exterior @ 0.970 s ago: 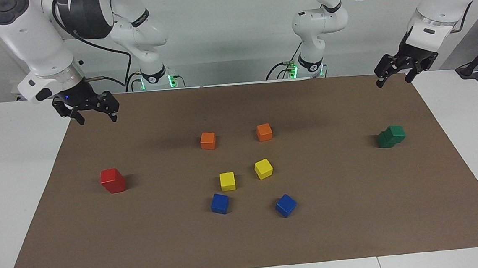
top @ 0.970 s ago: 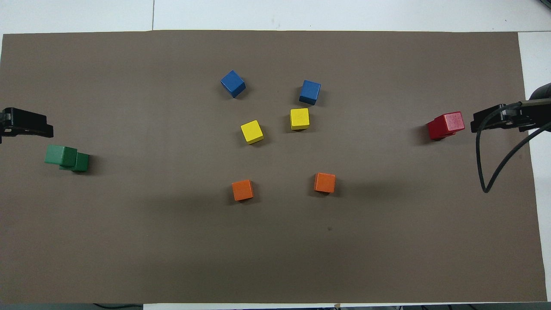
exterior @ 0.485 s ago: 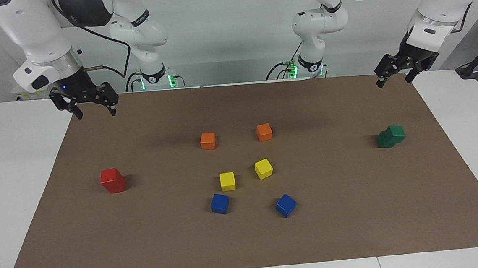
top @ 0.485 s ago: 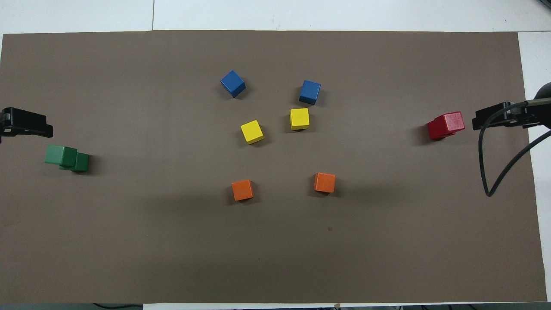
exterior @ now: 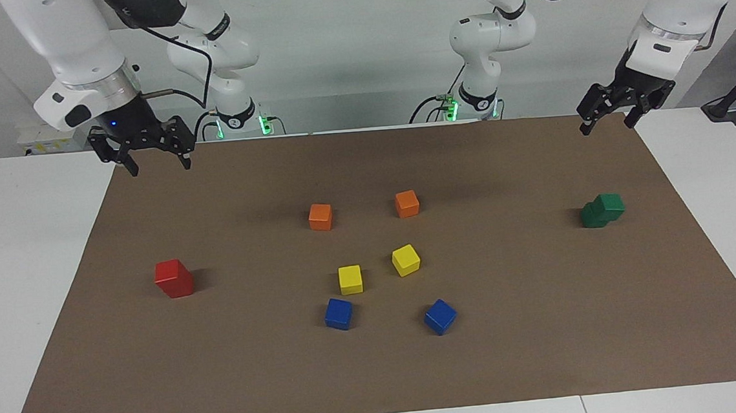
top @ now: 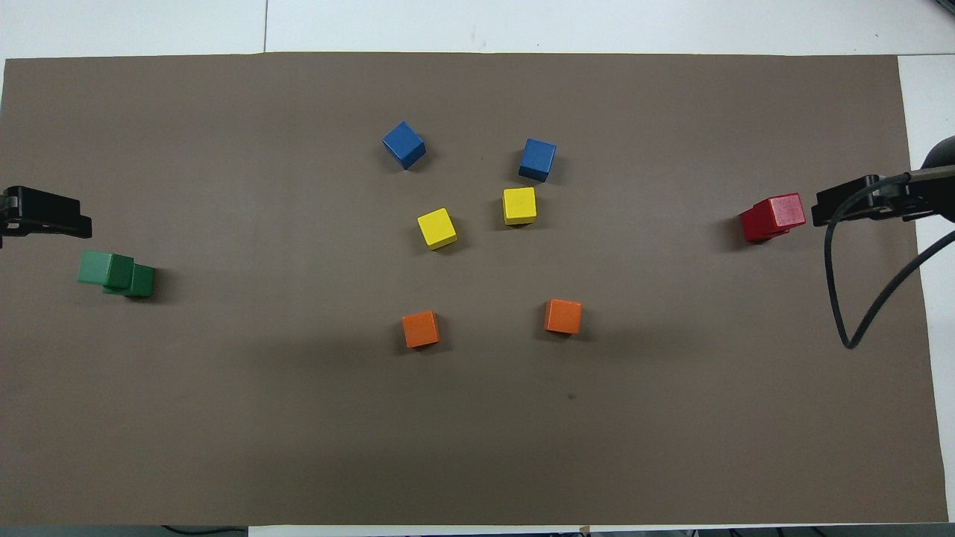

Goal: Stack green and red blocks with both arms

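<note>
Green blocks (exterior: 602,210) were seen stacked at 3 o'clock on the mat (exterior: 546,349), the upper cube offset; red blocks (exterior: 174,278) were stacked at 9 o'clock. Both stacks appeared done. The left gripper (exterior: 607,122) and right gripper (exterior: 156,162) were raised over the mat's corners, fingers spread, nothing held.

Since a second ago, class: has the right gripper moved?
Yes. The right gripper has risen a little, still over the brown mat's corner.
</note>
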You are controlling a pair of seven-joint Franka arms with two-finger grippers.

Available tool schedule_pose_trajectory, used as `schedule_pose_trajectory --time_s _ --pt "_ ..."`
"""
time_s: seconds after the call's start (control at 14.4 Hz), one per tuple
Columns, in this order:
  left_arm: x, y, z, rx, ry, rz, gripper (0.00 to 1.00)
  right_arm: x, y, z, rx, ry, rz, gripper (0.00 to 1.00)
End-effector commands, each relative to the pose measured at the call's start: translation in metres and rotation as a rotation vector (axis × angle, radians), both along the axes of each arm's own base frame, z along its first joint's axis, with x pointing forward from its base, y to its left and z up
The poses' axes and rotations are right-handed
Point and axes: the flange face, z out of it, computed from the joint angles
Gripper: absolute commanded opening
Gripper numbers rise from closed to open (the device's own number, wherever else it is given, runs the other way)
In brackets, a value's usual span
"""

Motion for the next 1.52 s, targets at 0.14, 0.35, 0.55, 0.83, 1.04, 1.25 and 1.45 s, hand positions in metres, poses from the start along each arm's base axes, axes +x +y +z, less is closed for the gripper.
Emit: schedule_pose_trajectory --time_s 0.14,0.35,0.55,0.83,1.04,1.25,1.45 --pt "0.002 0.000 0.003 0.008 -0.004 -0.001 1.00 0.001 -0.003 0.009 0.012 0.010 -0.020 1.00" --pt "0.002 0.001 0.002 0.008 -0.004 0.000 1.00 -0.007 -0.007 0.002 0.015 0.004 -0.025 1.00" --pt "0.002 0.000 0.003 0.008 -0.007 -0.001 1.00 -0.011 -0.006 -0.005 0.015 -0.007 -0.024 1.00" --pt "0.002 0.001 0.003 0.008 -0.007 0.000 1.00 -0.012 -0.009 -0.006 0.012 0.006 -0.029 1.00" --pt "0.002 0.000 0.003 0.008 -0.007 -0.001 1.00 -0.013 -0.009 -0.007 0.008 0.015 -0.029 1.00" --pt "0.002 0.000 0.002 0.008 -0.005 0.000 1.00 -0.013 -0.013 -0.007 0.003 0.015 -0.035 1.00" --pt "0.002 0.000 0.002 0.008 -0.005 -0.003 1.00 -0.014 -0.016 -0.007 -0.017 0.016 -0.039 1.00"
